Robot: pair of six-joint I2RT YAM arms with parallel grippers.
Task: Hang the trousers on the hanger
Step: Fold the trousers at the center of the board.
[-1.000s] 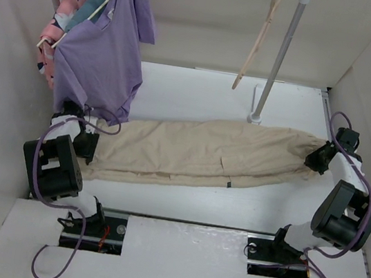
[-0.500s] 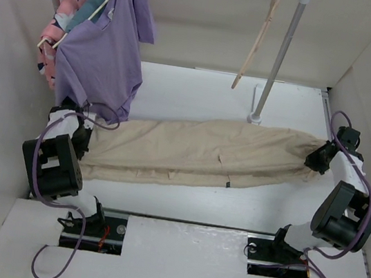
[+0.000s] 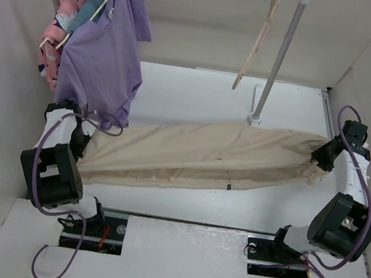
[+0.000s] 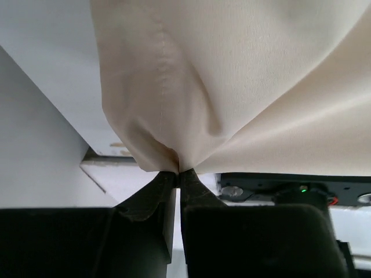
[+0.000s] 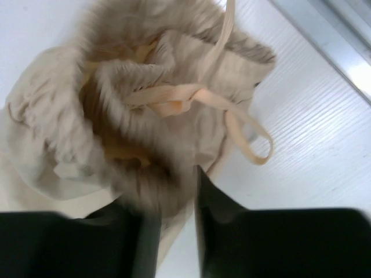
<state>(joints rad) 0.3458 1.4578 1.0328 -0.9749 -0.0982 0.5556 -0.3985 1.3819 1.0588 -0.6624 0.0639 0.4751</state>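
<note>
Gripper, left [image 4: 177, 174]: jaws pinched together on a fold of the trousers [image 3: 204, 152], at 9 o'clock of the table [image 3: 200, 89].
Gripper, right [image 5: 174, 194]: fingers opening on the bunched drawstring waistband, at 3 o'clock.
Arms: both angled outward, cloth stretched between them.
Hanger [image 3: 255, 48]: hung on the clothes rack [image 3: 279, 62], 12 o'clock, apart from the trousers.

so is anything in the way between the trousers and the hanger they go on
Nothing visible stands between the trousers and the hanger, which hangs above and behind them. The rack's post stands close on the hanger's right and could crowd the lift.
</note>
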